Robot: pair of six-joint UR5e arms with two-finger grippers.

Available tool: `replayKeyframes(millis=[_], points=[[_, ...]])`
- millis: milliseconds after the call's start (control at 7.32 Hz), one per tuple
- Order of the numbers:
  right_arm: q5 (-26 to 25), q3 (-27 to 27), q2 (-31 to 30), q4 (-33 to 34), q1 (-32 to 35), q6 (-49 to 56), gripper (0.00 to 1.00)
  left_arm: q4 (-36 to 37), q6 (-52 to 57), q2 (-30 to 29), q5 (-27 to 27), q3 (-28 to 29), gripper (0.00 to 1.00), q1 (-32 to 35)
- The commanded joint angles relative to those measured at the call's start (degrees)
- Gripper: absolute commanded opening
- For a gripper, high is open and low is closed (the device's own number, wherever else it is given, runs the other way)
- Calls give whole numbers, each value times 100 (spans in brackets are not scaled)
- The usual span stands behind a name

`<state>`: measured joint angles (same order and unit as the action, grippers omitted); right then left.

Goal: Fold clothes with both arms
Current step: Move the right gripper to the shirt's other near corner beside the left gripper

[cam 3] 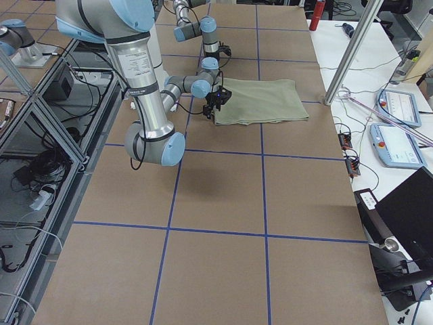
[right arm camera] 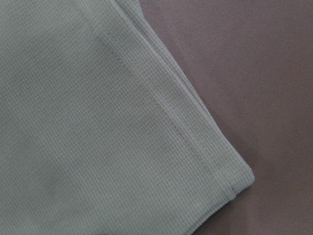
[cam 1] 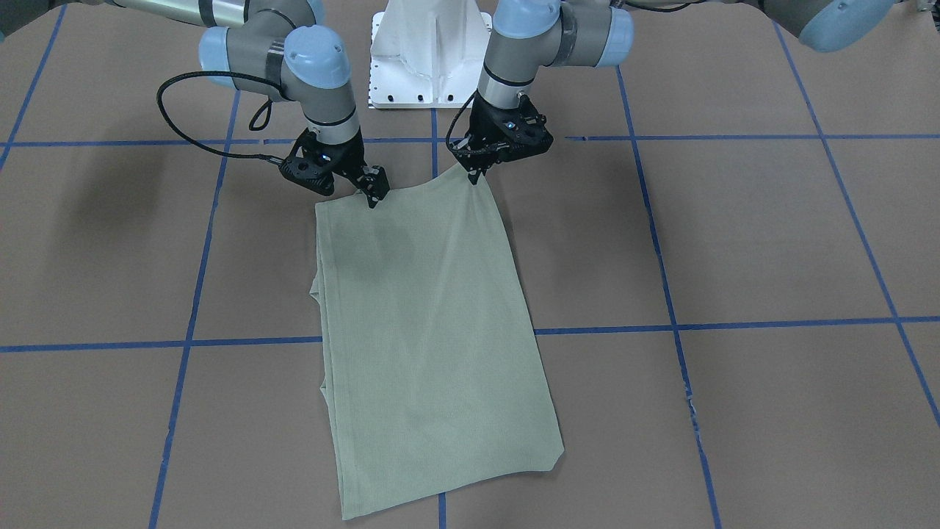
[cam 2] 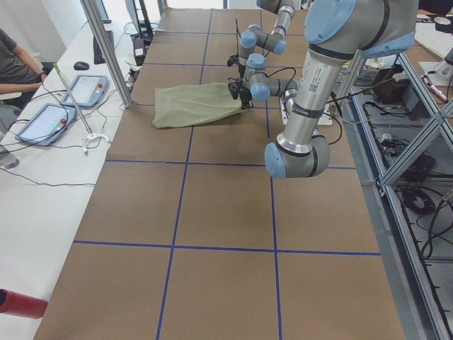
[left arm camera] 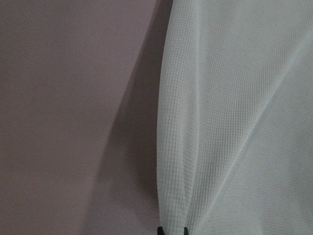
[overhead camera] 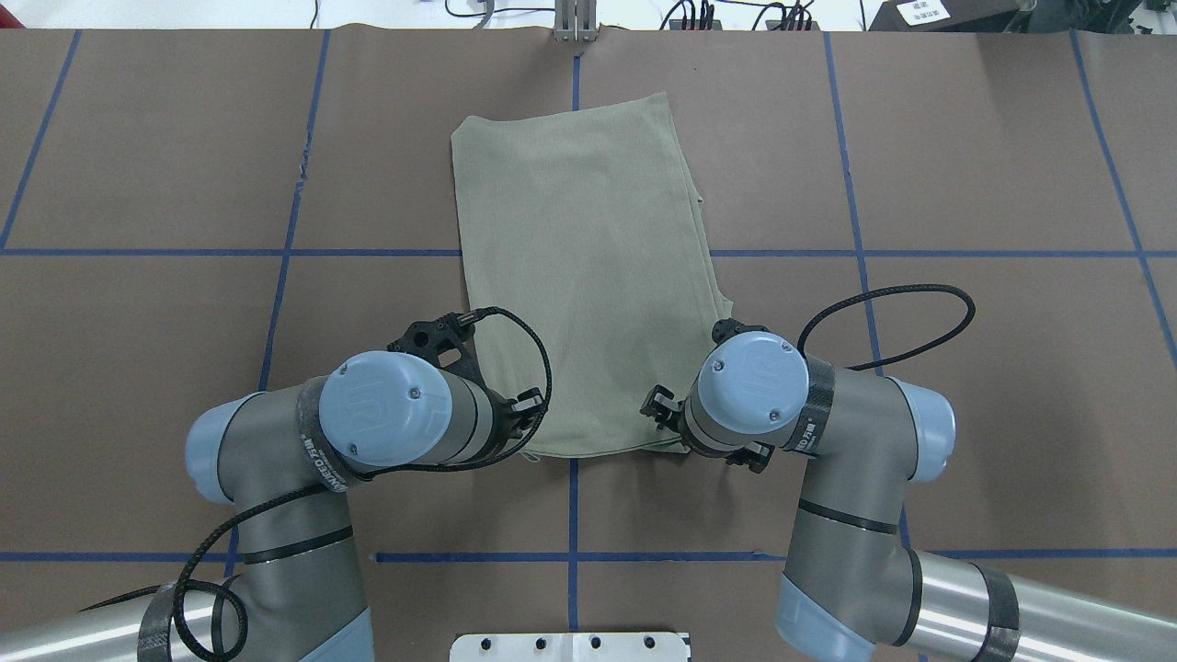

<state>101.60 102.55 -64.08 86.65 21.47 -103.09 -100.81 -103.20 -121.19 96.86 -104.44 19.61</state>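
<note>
Shirt: We see a sage-green waffle-knit shirt (cam 1: pixel 433 316) folded into a long panel on the brown paper-covered table (cam 1: pixel 771 235). It runs from just in front of the robot's side toward the far edge, midway between the table's two ends.

Left gripper: The black left gripper (cam 1: pixel 477 175) is pinched closed on the shirt's near corner, which rises off the table into a small peak. In its wrist view, two dark fingertips (left arm camera: pixel 160 230) show at the bottom edge with cloth between them.

Right gripper: The black right gripper (cam 1: pixel 373 197) has its fingers wide open at the near hem, a little in from the other corner. It holds no cloth.

Hard to see: From overhead, both wrists cover the gripper fingers. The right wrist view shows only a stitched hem corner (right arm camera: pixel 239 178) lying flat, with no fingers in sight. We cannot make out the collar or sleeves.

Surroundings: Blue tape lines (cam 1: pixel 734 323) divide the table into squares. A person (cam 2: pixel 18 67) is cut off at the side view's edge.
</note>
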Motion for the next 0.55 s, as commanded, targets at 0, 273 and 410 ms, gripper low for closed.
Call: replayKeyframes(millis=[0,273,410], points=[[0,-7,1,1,-3,0,98,0,2,-1,-1,-6,0,-1],[0,-7,-7,9,-20,0,93,0,-7,7,-1,-15,0,7],[0,-7,-16,9,-29,0,93,0,-7,7,-1,-15,0,7]])
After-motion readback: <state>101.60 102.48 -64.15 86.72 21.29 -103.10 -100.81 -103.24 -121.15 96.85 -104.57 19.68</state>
